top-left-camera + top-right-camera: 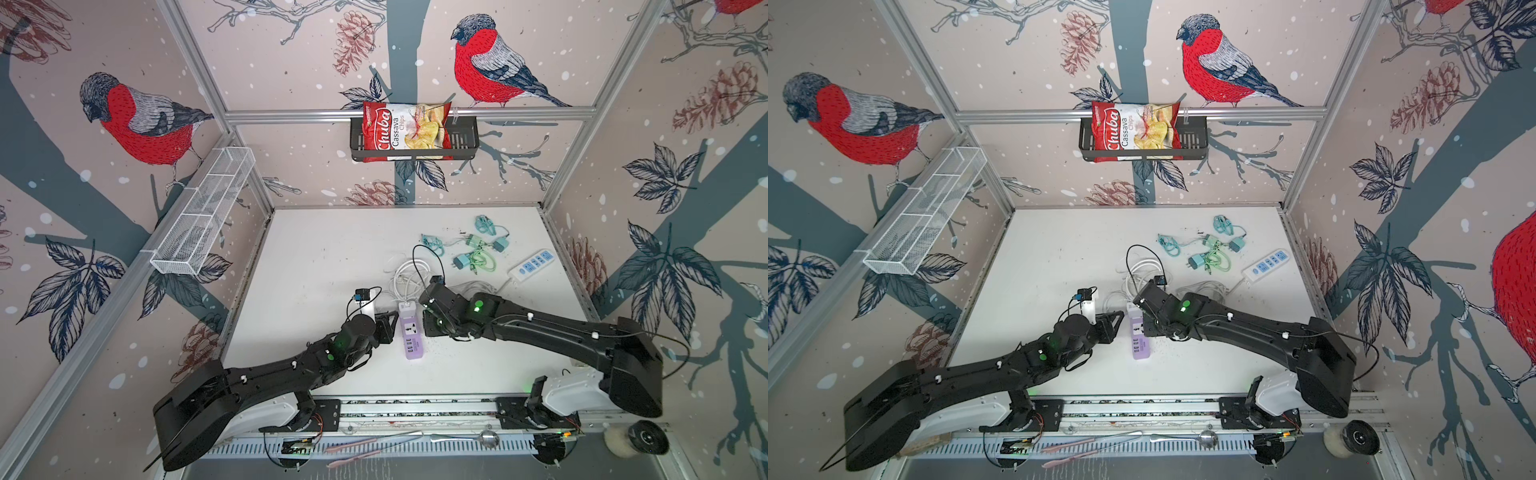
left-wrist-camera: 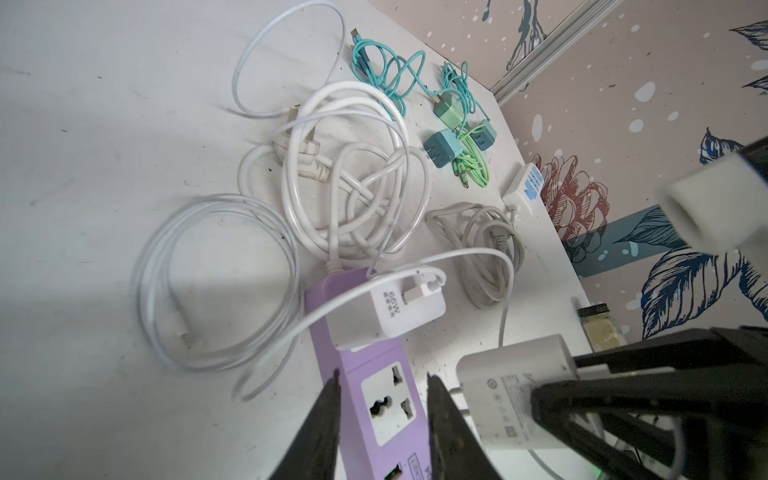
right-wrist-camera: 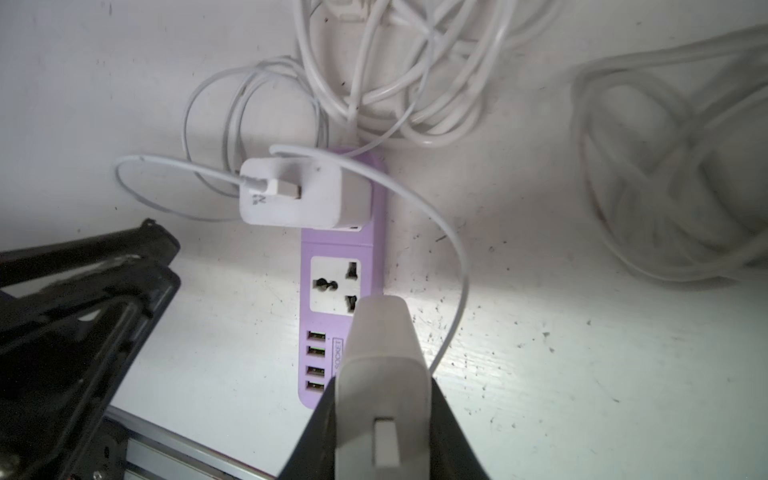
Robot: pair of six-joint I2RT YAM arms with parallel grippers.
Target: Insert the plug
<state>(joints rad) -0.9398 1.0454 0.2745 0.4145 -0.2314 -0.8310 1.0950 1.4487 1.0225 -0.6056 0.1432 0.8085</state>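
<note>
A purple power strip lies on the white table between both arms. One white charger sits plugged in its far socket. The middle socket is free. My right gripper is shut on a white plug, which hangs just beside that socket at the strip's right edge, prongs towards the strip. My left gripper hovers left of the strip, its fingers a little apart with nothing between them.
A tangle of white cables and a grey cable coil lie behind the strip. Teal and green chargers and a white-blue power strip lie at the back right. A chips bag hangs in a basket on the back wall.
</note>
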